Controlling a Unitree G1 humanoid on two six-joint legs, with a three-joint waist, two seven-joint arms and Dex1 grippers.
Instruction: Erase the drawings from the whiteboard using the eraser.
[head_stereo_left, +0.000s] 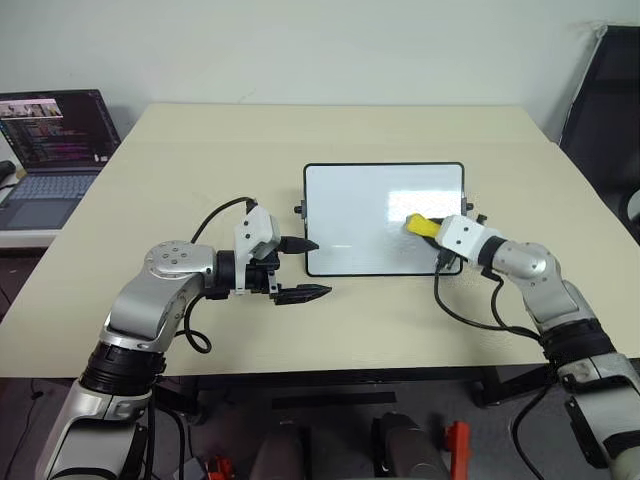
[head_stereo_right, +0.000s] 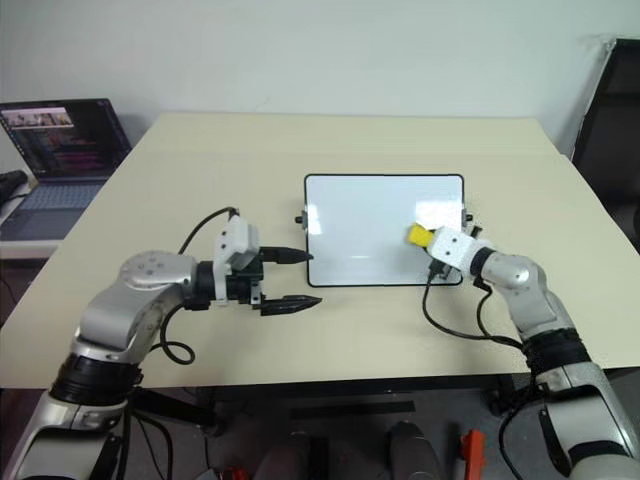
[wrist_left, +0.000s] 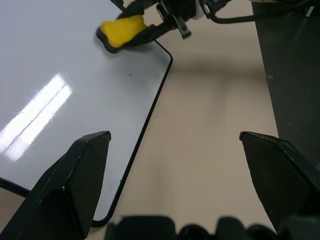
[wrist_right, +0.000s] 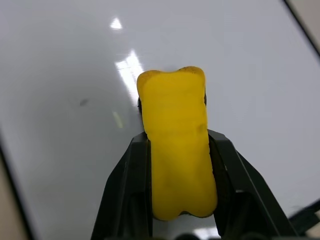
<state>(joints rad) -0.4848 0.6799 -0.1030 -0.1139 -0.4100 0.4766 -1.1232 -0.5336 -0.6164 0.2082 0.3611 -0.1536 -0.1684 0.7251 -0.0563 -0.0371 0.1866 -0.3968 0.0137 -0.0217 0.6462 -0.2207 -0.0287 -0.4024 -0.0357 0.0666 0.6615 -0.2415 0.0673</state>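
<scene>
The right gripper (wrist_right: 180, 185) is clamping its two black fingers (wrist_right: 125, 195) fully against the long sides of the eraser (wrist_right: 176, 150), which is projecting forward past the tips as a yellow block. The eraser is sitting over the whiteboard (head_stereo_left: 350, 215) toward the board's 3 o'clock edge, and its front end is appearing to press on the glossy surface, though actual contact cannot be confirmed. The left gripper (head_stereo_left: 303, 268) is holding nothing; its fingers are standing wide apart, the upper tip lying at the frame near the board's 8 o'clock corner and the lower tip resting clear over the table (head_stereo_left: 200, 150). Judged from this layout, the wiping step is in hand. No distinct drawings are visible on the board; one faint dark speck (wrist_right: 83, 102) is showing at about 10 o'clock from the eraser in the right wrist view. The next move is calling for flat pressure and a sweep across that speck and any remaining marks, with the left gripper bracing the frame if the board is sliding. The right forearm is reaching in from 4 o'clock, wrist angled slightly downward and pointing toward 10 o'clock. The left arm is bending in from 8 o'clock, its gripper pointing toward 3 o'clock.
</scene>
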